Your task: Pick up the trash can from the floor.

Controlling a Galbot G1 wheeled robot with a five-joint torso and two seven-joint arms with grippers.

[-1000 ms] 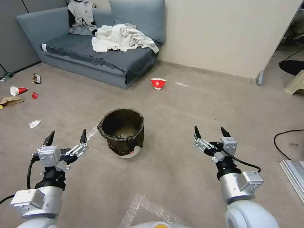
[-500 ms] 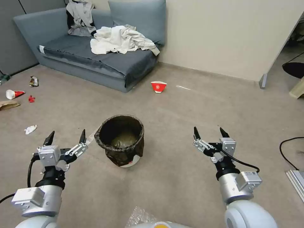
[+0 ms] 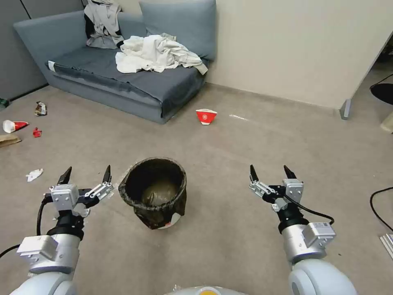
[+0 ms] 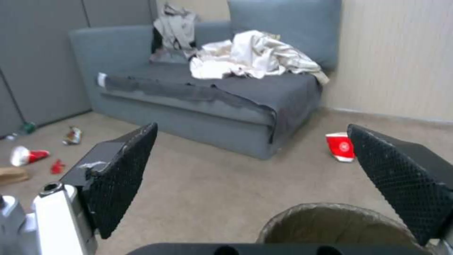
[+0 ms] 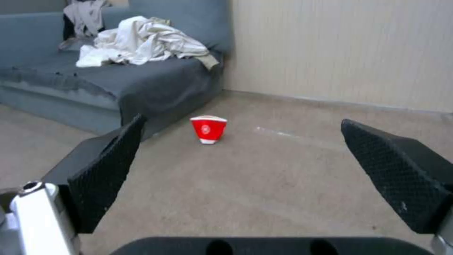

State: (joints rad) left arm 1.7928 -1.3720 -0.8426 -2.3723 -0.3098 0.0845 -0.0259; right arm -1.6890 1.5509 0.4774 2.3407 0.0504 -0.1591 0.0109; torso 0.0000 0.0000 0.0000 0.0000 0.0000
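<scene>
The trash can (image 3: 154,192), a small round bin lined with a crinkled dark bag, stands upright on the beige carpeted floor (image 3: 229,229) between my two arms. A bit of white and red shows at its base. My left gripper (image 3: 86,175) hovers open just left of its rim, apart from it. In the left wrist view the bag-lined rim of the trash can (image 4: 339,226) shows low between the open gripper (image 4: 254,159). My right gripper (image 3: 268,173) is open well to the right of the can, holding nothing; the right wrist view shows it (image 5: 240,163) over bare floor.
A grey sofa (image 3: 123,82) with heaped white cloth (image 3: 157,53) stands at the back left. A red-and-white paper cup (image 3: 206,116) lies beyond the can. Litter (image 3: 20,131) is scattered at the far left. A black cable (image 3: 380,205) runs along the right edge.
The whole head view has shifted: the trash can now appears lower and closer between the arms. Both grippers keep their open pose.
</scene>
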